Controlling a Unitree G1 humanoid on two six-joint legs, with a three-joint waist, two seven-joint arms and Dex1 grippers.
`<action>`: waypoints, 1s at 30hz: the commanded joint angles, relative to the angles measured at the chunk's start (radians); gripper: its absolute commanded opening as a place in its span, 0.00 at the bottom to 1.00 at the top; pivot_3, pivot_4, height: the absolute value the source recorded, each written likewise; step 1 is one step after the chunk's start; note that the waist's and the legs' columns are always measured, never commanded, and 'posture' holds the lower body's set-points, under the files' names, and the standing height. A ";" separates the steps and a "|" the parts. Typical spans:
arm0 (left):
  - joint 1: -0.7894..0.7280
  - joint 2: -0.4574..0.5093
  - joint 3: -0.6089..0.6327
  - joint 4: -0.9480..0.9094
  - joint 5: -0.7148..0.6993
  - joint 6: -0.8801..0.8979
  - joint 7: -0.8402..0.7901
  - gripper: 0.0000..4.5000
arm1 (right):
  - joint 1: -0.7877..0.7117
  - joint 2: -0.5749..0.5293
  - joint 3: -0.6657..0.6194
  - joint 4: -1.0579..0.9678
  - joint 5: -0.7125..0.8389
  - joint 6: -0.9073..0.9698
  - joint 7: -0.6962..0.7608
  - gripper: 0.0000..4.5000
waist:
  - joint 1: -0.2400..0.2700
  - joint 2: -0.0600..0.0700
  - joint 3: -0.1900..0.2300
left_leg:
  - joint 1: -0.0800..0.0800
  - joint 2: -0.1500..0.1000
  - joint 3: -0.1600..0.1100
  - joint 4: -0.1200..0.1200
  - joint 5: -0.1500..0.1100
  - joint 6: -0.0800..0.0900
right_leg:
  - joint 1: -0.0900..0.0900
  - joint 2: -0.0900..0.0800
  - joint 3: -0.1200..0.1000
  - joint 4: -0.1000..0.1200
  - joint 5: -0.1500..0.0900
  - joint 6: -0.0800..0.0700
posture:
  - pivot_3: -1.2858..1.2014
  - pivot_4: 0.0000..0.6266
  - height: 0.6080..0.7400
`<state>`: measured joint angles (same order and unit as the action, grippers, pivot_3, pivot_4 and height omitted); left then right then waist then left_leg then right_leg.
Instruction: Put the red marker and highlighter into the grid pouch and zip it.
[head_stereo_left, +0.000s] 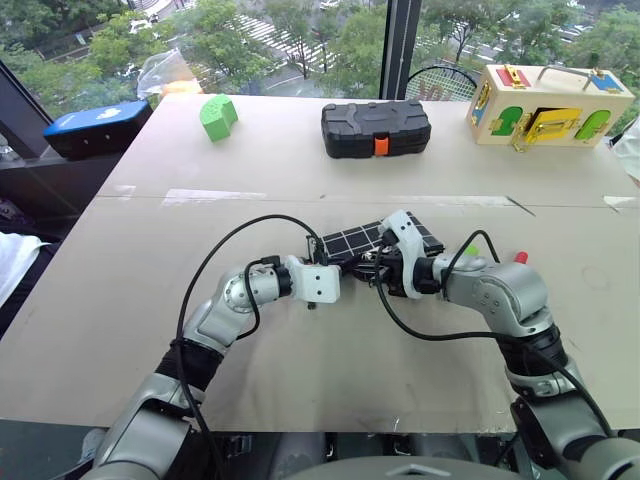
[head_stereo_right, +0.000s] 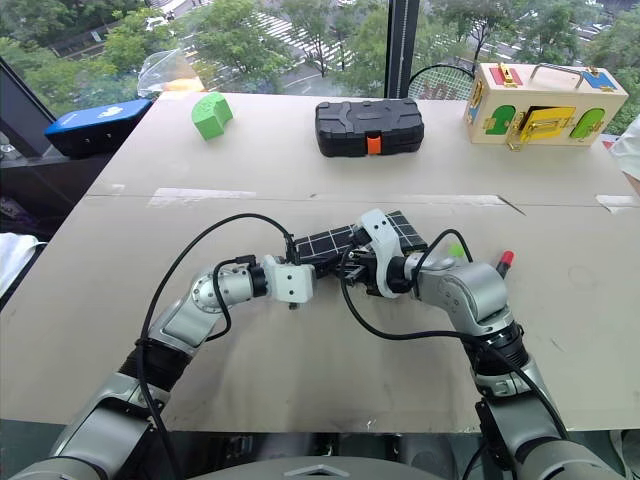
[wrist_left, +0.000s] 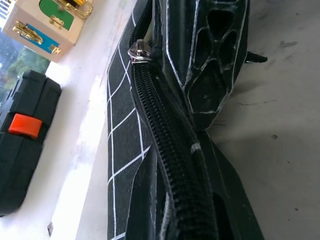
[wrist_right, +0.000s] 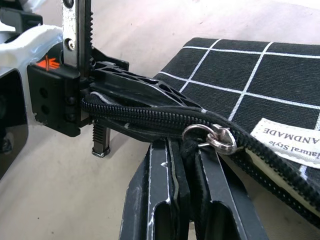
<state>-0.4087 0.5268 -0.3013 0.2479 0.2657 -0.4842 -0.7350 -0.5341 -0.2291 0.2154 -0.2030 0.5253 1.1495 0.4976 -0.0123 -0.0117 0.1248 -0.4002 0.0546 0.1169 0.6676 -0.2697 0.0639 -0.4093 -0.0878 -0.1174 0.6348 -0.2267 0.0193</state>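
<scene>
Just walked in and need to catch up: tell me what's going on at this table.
The robot is working on the grid pouch in the middle of the table with both arms. The left tool is shut on the pouch's zipper edge, and the right tool is shut on the black pull cord at the zipper slider. The red marker and the highlighter lie on the table beside the right arm, not in the pouch.

Bare tabletop (head_stereo_left: 300, 380) lies before both arms; black case (head_stereo_left: 375, 129) stands well beyond.
</scene>
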 joint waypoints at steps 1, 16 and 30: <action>-0.034 -0.054 -0.015 -0.067 -0.036 -0.004 0.010 0.00 | -0.020 0.036 0.078 -0.031 0.026 -0.003 0.048 0.02 | 0.001 0.000 0.000 | 0.000 0.000 0.000 0.000 0.000 0.000 | 0.000 0.000 0.000 0.000 0.000 0.000 | 0.52 0.24 1.00; -0.045 -0.113 0.011 -0.075 -0.042 0.085 0.011 0.00 | -0.022 0.016 0.066 -0.038 0.011 -0.030 0.107 0.02 | -0.001 0.000 0.000 | -0.001 0.000 0.000 0.000 0.000 0.000 | 0.000 0.000 -0.001 0.000 0.000 0.000 | 0.52 0.24 1.00; 0.010 -0.075 0.077 -0.059 -0.187 0.127 -0.028 0.00 | 0.223 -0.141 -0.284 -0.410 0.139 -0.043 0.016 0.31 | 0.004 -0.001 0.000 | -0.001 0.000 -0.002 0.000 -0.001 0.001 | 0.000 0.000 -0.001 -0.002 0.000 0.000 | 0.52 0.24 1.00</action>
<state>-0.3998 0.4479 -0.2431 0.2155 0.1108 -0.3542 -0.7586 -0.3128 -0.3685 0.0046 -0.5659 0.6213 1.0913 0.5442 -0.0086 -0.0123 0.1249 -0.4015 0.0549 0.1153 0.6675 -0.2705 0.0651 -0.4094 -0.0879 -0.1184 0.6329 -0.2268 0.0195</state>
